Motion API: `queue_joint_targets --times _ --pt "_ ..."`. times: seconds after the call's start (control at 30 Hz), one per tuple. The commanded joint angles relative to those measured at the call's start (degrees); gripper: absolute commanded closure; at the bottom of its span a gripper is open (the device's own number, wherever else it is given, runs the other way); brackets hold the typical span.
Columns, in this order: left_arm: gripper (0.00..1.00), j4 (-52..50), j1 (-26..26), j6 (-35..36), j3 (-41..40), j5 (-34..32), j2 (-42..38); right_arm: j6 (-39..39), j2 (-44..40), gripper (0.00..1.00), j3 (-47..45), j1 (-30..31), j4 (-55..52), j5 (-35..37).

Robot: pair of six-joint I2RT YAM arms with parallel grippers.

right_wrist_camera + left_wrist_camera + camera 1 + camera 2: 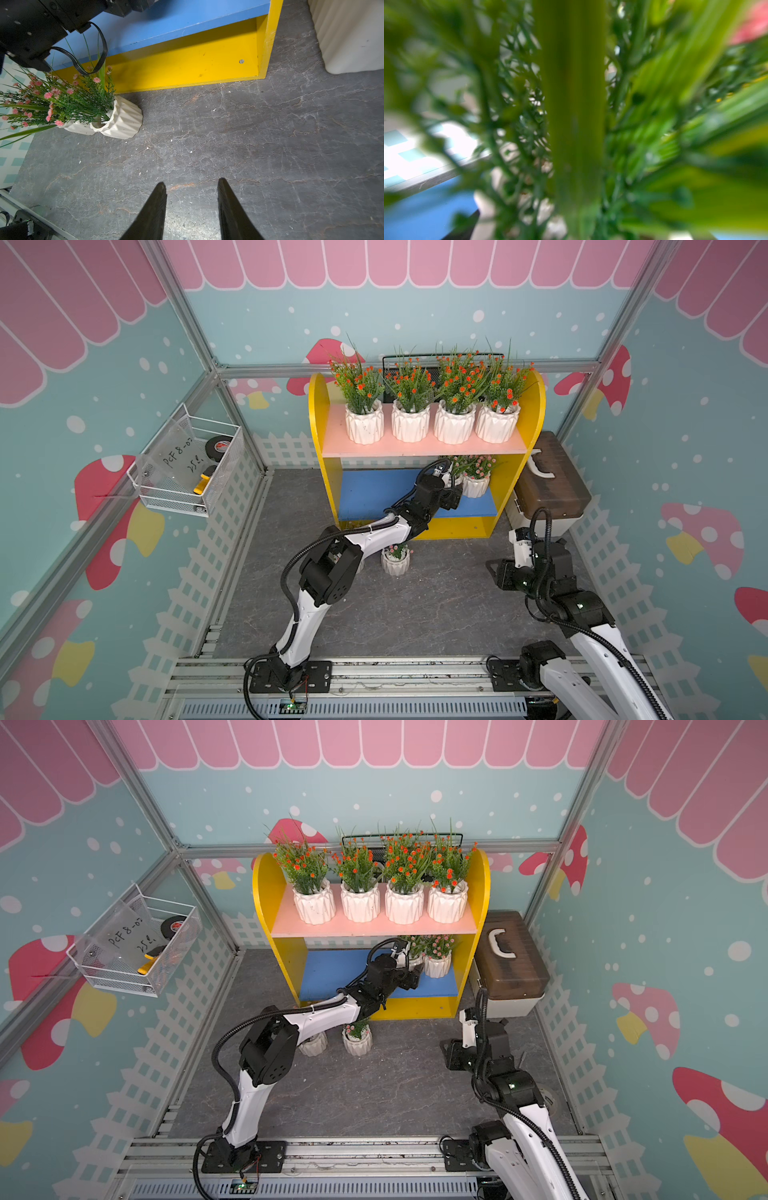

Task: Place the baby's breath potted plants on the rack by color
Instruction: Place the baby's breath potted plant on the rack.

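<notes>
Yellow-sided rack [536,414]: four orange-flowered plants [410,423] are lined on its pink upper board [415,448], two pink-flowered plants [437,965] on its blue lower board [374,489]; two more pots [356,1040] are left on the floor [436,614] before it. Left gripper [456,492] is reached into the lower board's foliage, grip not discernible. Right gripper [191,185] is held parted, empty, before the rack.

My left wrist view is all blurry green sprigs [571,104]. In both top views the fingers of my left gripper [456,492] are hidden, so I cannot tell if it holds a pot. My left arm hides most of one floor pot [312,1045]. My right fingers [153,214] are cut off at the edge.
</notes>
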Motion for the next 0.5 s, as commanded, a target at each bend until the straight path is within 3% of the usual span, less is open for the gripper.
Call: queue_joint_targets --times 0.0,0.2,0.47 --pt "0.21 2.3 0.8 -0.7 2.8 -0.7 0.5 0.1 -0.3 0.6 -0.7 -0.3 -0.7 -0.4" --pt "0.19 2.3 1.3 -1.4 2.8 -0.1 1.1 0.1 -0.2 0.6 -0.6 -0.3 -0.6 -0.4" --pt "0.07 2.0 1.4 -1.4 2.3 0.0 1.4 0.2 -0.5 0.6 -0.9 -0.3 -0.6 -0.2"
